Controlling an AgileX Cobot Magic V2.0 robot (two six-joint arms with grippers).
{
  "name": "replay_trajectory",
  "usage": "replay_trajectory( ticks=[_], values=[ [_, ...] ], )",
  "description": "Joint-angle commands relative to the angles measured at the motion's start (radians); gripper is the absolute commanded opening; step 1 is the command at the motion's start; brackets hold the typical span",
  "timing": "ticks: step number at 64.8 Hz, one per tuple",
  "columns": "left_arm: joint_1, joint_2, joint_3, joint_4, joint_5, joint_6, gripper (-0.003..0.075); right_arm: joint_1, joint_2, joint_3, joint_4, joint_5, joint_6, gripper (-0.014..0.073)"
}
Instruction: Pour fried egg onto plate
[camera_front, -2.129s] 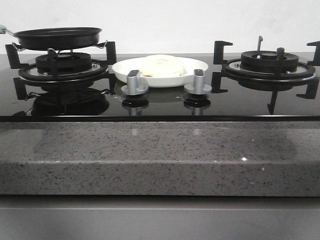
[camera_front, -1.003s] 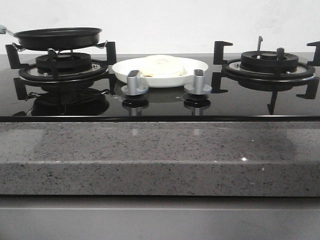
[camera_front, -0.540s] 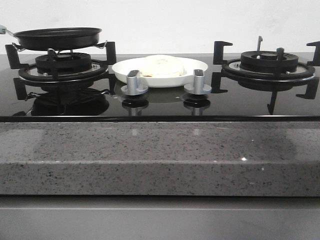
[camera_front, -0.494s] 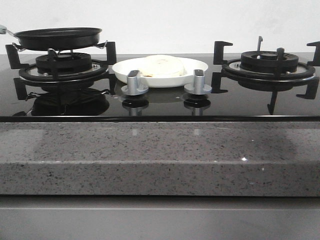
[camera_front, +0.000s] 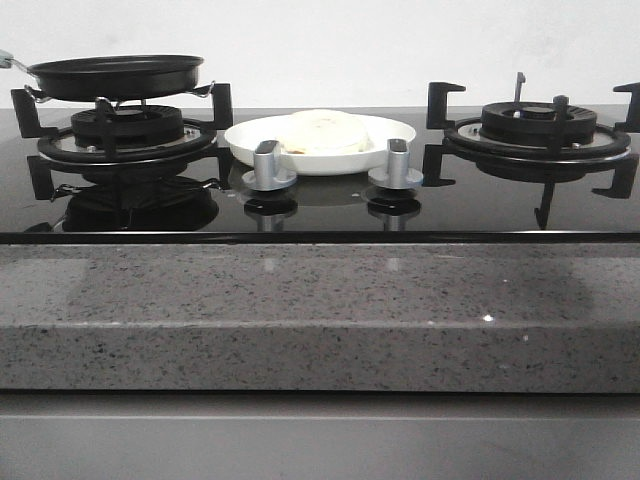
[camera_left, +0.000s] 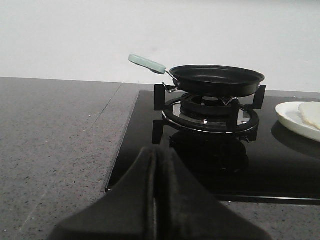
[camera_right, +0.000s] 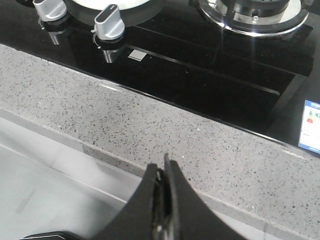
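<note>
The fried egg (camera_front: 322, 130) lies pale and flat on the white plate (camera_front: 395, 131) at the middle of the hob, behind the two knobs. The plate's edge (camera_left: 287, 113) and part of the egg (camera_left: 311, 113) show in the left wrist view. The plate rim (camera_right: 130, 5) shows in the right wrist view. The black frying pan (camera_front: 115, 75) sits empty on the left burner, its pale green handle (camera_left: 146, 62) pointing away from the plate. My left gripper (camera_left: 155, 157) is shut and empty, over the counter before the left burner. My right gripper (camera_right: 162, 170) is shut and empty over the counter's front edge.
Two silver knobs (camera_front: 268, 165) (camera_front: 396, 163) stand in front of the plate. The right burner (camera_front: 537, 128) has black pan supports. The grey speckled counter (camera_front: 320, 300) runs along the front of the black glass hob. A label (camera_right: 311, 126) sticks to the hob's right part.
</note>
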Motion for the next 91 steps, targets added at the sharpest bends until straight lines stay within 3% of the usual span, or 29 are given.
replay_trajectory(
  ticks=[1,23,40,53,66,91],
  values=[
    [-0.006,-0.019,0.005,-0.005,-0.085,-0.008,-0.0019,0.003,0.005,-0.024,-0.006,-0.057,-0.007,-0.0067],
    [-0.006,-0.019,0.005,-0.005,-0.085,-0.008,-0.0019,-0.022,-0.028,0.005,-0.029,-0.087,-0.007,-0.0067],
    [-0.006,-0.019,0.005,-0.005,-0.085,-0.008,-0.0019,-0.175,-0.237,0.346,-0.036,-0.619,-0.007,-0.0067],
    [-0.006,-0.019,0.005,-0.005,-0.085,-0.008,-0.0019,-0.235,-0.397,0.604,-0.033,-0.85,-0.007,-0.0067],
    [-0.006,-0.019,0.005,-0.005,-0.085,-0.008,-0.0019,-0.26,-0.491,0.731,-0.031,-0.919,-0.007,-0.0067],
    [-0.006,-0.017,0.005,-0.005,-0.085,-0.008,-0.0019,-0.263,-0.49,0.729,-0.031,-0.895,-0.007,-0.0067]
  ],
)
